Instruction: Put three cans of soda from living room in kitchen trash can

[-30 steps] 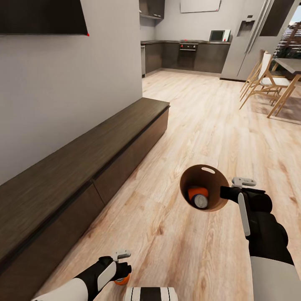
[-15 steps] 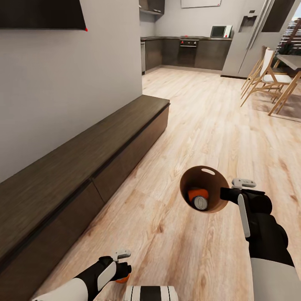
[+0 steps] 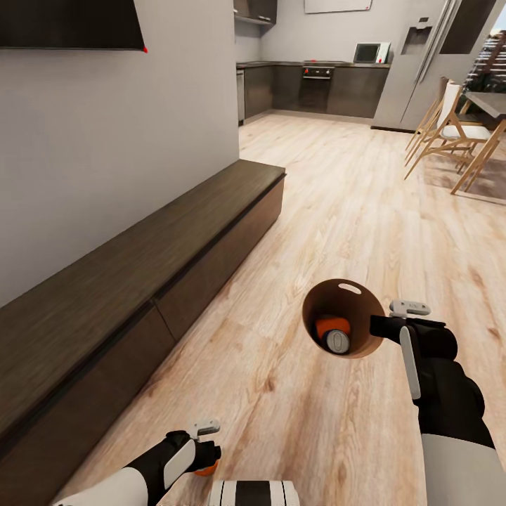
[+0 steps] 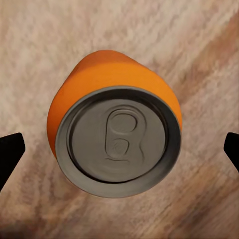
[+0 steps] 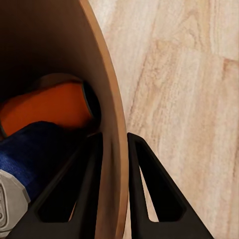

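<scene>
My right gripper (image 3: 377, 325) is shut on the rim of the tash can (image 3: 351, 295), a round bin with a brown inside, and holds it above the wood floor. In the right wrist view its fingers (image 5: 92, 179) straddle the bin wall (image 5: 107, 99). Inside lie an orange can of soda (image 3: 330, 325) and a dark blue one (image 3: 338, 342), seen again as orange (image 5: 50, 109) and blue (image 5: 35, 154). Low at the left, my left gripper (image 3: 204, 450) is open at another orange can (image 3: 206, 469), whose silver top (image 4: 117, 137) faces the wrist camera.
A long low dark bench (image 3: 140, 260) runs along the left wall under a TV (image 3: 70, 24). Ahead lies the kitchen with dark cabinets, oven (image 3: 318, 74) and steel fridge (image 3: 414, 70). Wooden chairs (image 3: 446, 133) and a table stand at the right. Wood floor runs between them.
The whole view shifted slightly at first, so the camera moved. The right gripper keeps its hold, and the cans in the bin barely shifted.
</scene>
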`<state>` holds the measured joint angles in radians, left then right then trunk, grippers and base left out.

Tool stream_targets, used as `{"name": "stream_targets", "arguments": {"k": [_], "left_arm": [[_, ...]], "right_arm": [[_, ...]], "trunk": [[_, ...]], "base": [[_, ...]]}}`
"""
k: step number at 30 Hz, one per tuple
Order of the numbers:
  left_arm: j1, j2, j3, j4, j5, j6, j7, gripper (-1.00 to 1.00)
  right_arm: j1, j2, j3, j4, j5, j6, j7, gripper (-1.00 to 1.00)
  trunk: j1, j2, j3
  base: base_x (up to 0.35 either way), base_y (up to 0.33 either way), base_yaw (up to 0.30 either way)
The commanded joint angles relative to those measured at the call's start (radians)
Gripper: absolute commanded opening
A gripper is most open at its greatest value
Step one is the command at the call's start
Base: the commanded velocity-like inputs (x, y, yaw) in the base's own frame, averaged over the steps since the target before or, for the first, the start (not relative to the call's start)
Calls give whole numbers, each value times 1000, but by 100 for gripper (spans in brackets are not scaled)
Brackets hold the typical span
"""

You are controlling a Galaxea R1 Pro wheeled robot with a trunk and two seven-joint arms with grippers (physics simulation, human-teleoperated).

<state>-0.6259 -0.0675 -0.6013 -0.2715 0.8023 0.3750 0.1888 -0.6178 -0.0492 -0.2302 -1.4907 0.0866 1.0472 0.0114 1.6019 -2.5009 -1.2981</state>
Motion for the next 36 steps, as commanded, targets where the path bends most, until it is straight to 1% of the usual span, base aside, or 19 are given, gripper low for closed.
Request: {"name": "stream_targets", "arguments": {"k": [1,14,28,32,36], "left_arm": [[0,0,0,0,0,0,0,100],[0,0,-2,0,0,-3,1,100],[0,0,-3,0,0,-35,1,100],[0,0,-4,0,-1,-39,1,100],[0,0,-4,0,-1,-39,1,100]], "right_arm": [[0,0,0,0,-11,0,5,-100],[0,0,2,0,-11,0,5,-100],[0,0,2,0,-11,0,5,-100],[0,0,2,0,-11,0,5,-100],[0,0,2,0,-11,0,5,-100]], "trunk": [[0,0,0],[0,0,0],[0,0,0],[2,-1,-15],[2,-1,-15]], "base": [[0,0,0],[0,0,0],[0,0,0],[0,0,0],[0,0,0]]}}
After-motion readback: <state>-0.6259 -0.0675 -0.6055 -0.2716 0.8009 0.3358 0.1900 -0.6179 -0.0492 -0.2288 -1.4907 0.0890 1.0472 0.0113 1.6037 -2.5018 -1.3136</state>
